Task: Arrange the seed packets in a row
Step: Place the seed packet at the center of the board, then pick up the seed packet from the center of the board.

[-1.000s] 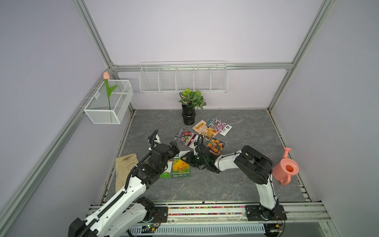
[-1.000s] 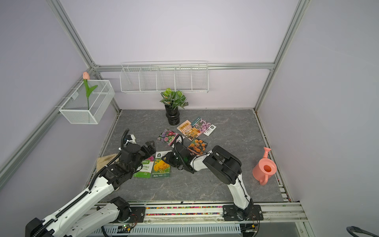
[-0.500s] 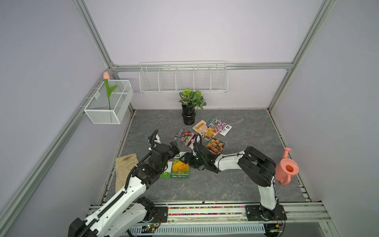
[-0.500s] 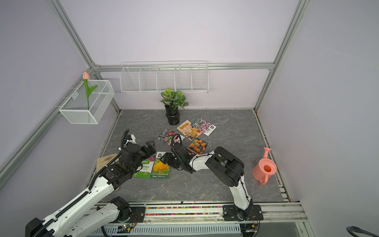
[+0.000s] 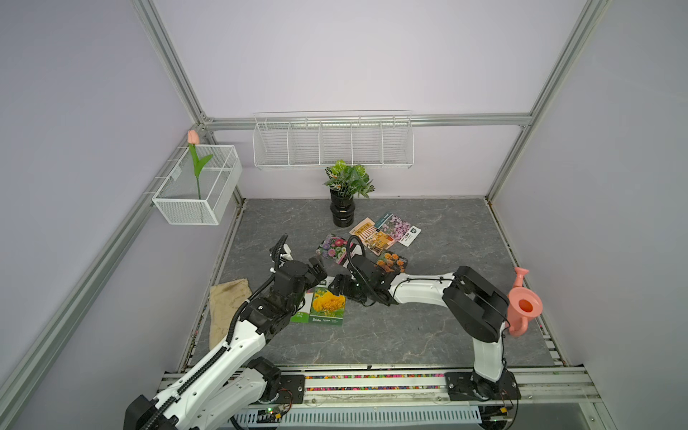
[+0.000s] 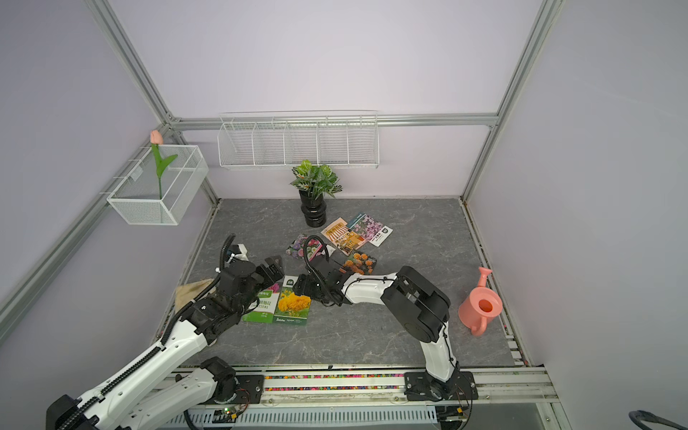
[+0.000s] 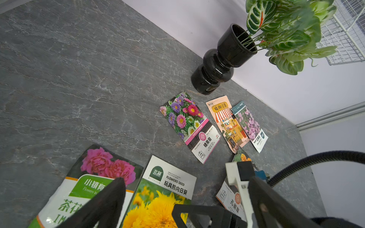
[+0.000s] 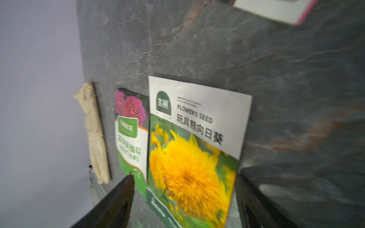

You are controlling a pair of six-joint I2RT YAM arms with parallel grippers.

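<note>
Your right claw (image 8: pixel 183 175) stood wide astride the sunflower packet (image 8: pixel 193 138) — best you lifted straight up, so no finger dragged it away from the green packet (image 8: pixel 130 138) just outside it.

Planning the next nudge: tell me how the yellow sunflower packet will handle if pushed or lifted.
The yellow sunflower packet lies thin and flat on the table, so it will probably slide, not tip, and be hard to get under. Its glossy face may slip in the jaws. It sits against the green packet, so a sideways push would likely shift both.
</note>
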